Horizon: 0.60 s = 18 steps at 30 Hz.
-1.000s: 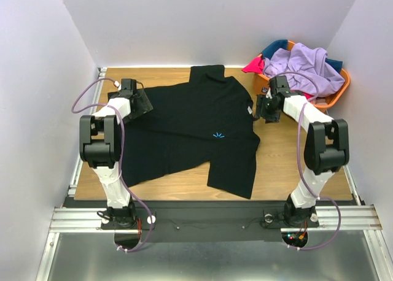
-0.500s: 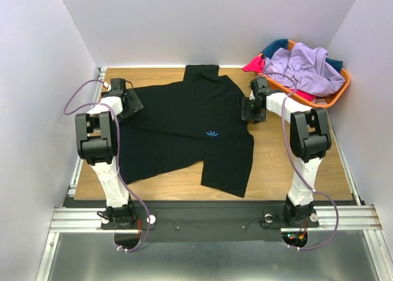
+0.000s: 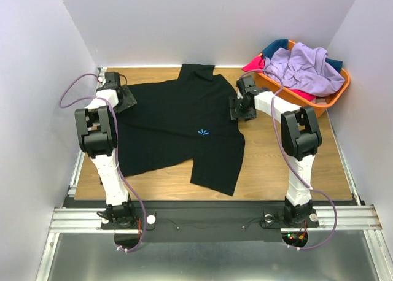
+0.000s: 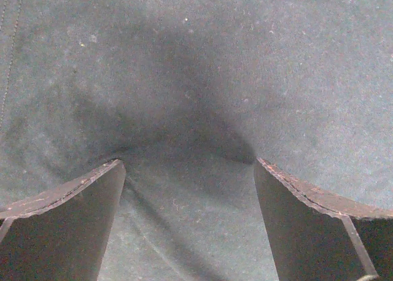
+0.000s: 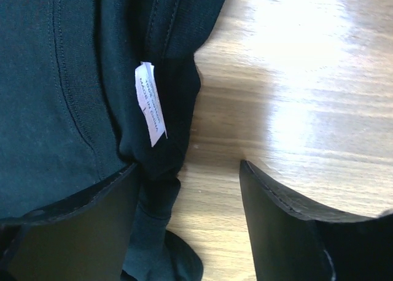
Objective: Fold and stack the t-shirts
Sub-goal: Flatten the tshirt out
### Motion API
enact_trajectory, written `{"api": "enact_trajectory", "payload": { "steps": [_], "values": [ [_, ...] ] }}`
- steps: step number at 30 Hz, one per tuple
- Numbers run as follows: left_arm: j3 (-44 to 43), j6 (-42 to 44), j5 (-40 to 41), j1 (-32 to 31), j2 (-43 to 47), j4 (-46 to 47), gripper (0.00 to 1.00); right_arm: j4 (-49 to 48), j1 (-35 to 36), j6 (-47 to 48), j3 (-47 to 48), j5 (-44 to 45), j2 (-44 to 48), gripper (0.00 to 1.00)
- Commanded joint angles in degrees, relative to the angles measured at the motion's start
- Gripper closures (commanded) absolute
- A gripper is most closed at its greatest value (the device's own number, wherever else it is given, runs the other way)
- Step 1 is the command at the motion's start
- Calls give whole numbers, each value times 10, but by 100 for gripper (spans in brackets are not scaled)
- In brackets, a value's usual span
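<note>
A black t-shirt (image 3: 178,124) with a small blue chest logo (image 3: 202,132) lies spread on the wooden table. My left gripper (image 3: 124,99) sits low over its left edge. In the left wrist view this gripper (image 4: 188,163) is open wide, and black cloth (image 4: 196,78) fills the whole view and runs between the fingers. My right gripper (image 3: 237,108) is at the shirt's right edge. In the right wrist view it (image 5: 189,165) stands open. A bunched fold of cloth with a white label (image 5: 150,103) rests against its left finger (image 5: 73,226).
An orange basket (image 3: 341,91) at the back right holds a lavender shirt (image 3: 304,66), a pink-red one (image 3: 253,64) and a teal one (image 3: 276,46). Bare wood (image 3: 282,164) shows right of the black shirt. White walls close in on three sides.
The black shirt has slid left across the table. Both grippers moved left with it. The right jaws have widened.
</note>
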State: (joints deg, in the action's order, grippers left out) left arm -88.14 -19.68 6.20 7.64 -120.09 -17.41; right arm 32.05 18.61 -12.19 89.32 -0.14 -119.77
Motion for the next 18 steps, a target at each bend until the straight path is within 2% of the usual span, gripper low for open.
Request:
{"api": "enact_trajectory", "payload": {
  "steps": [1, 3, 9, 15, 18],
  "values": [
    [-51, 20, 26, 10, -24, -57, 2, -23, 28, -2, 23, -57, -33, 28],
    [-70, 18, 23, 9, -20, -61, 1, -23, 29, -6, 28, -52, -24, 24],
    [-67, 13, 12, 9, 27, -61, 2, -23, 29, -9, 51, -26, 15, 22],
    [7, -1, -11, 10, 98, -33, 2, -16, 25, -21, 60, 37, 33, 23],
    [62, -5, -22, 7, 127, -20, 2, -16, 15, -18, 54, 41, 28, 24]
  ]
}}
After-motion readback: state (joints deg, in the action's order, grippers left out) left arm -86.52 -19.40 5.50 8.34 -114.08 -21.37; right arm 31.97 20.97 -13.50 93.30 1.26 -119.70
